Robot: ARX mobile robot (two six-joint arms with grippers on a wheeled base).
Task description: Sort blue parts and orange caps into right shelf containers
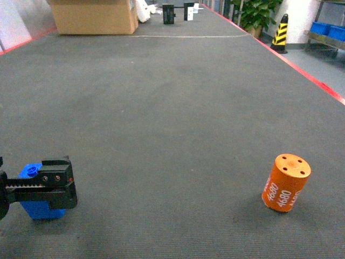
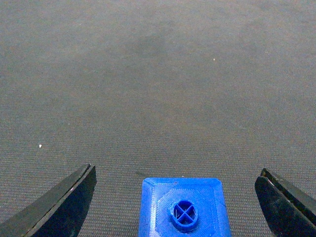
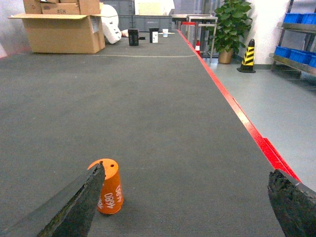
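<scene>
Though far off, blue crates [image 1: 328,31] contents unclear, orange cap [image 1: 286,183] on floor

The orange cap [image 1: 285,183] bears white "4680" printed on its side, repeated around the curve in the head view. In the right wrist view the same number reads upright. The writing on the cardboard box [image 3: 61,27] is too small to read.

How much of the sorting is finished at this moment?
Nothing is sorted yet. The left gripper is open around the blue part, not closed on it. The orange cap stands on the floor, beyond the open right gripper. Both must reach the blue crates.
</scene>
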